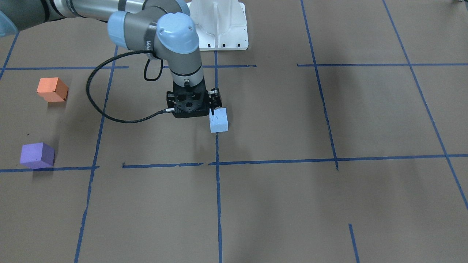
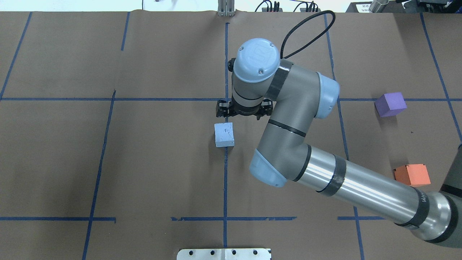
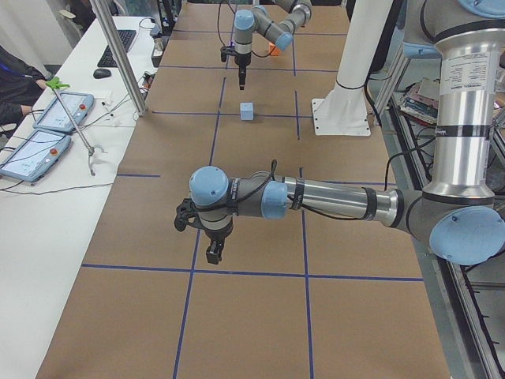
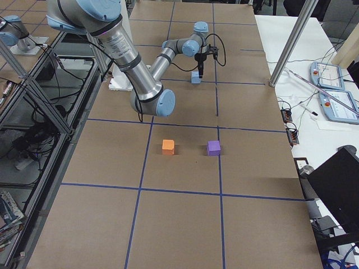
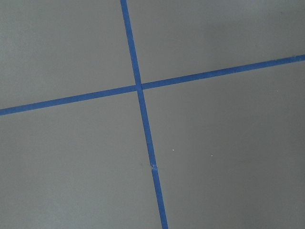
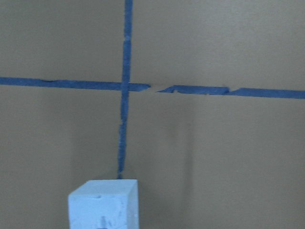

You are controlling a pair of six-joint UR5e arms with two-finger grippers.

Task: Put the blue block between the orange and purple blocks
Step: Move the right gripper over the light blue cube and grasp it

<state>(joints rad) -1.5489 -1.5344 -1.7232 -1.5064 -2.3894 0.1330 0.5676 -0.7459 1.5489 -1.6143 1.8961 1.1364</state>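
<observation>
The blue block (image 1: 218, 120) lies on a blue tape line mid-table; it also shows in the overhead view (image 2: 224, 134) and at the bottom of the right wrist view (image 6: 104, 205). The orange block (image 2: 412, 174) and the purple block (image 2: 390, 104) sit apart from each other on the robot's right, with a gap between them (image 4: 168, 147) (image 4: 213, 148). My right gripper (image 1: 192, 109) points down, hovering just beside and above the blue block (image 4: 201, 72). Its fingers are open. My left gripper (image 3: 213, 254) shows only in the left side view, far from all blocks.
Brown paper with a blue tape grid covers the table. The white arm base (image 1: 219, 25) stands at the robot's edge. A side table with tablets (image 3: 47, 126) and a metal pole (image 3: 118, 55) lie beyond the far edge. The left wrist view shows only a tape crossing (image 5: 139, 87).
</observation>
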